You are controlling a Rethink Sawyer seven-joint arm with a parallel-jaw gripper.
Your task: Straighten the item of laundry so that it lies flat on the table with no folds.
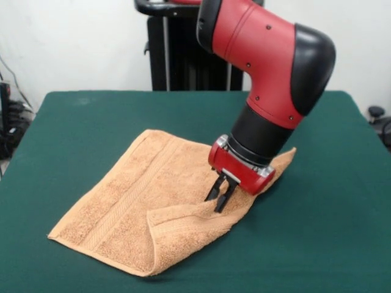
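The item of laundry (131, 204), an orange-tan terry towel with woven border bands, lies on the dark green table (317, 232). Most of it is spread flat. Its near right part is folded back over itself as a flap (186, 235). The flap's edge runs up to the gripper (217, 200). The red and black arm comes down from the top right and covers the towel's far right corner area. The gripper's two black fingers (224, 195) stand close together at the flap's top edge. They appear shut on the cloth, which puckers toward them.
The black pedestal (183, 55) stands behind the table's far edge. Cables and dark gear (9, 122) sit off the left edge, and a dark object (377, 119) off the right. Green tabletop surrounds the towel on all sides.
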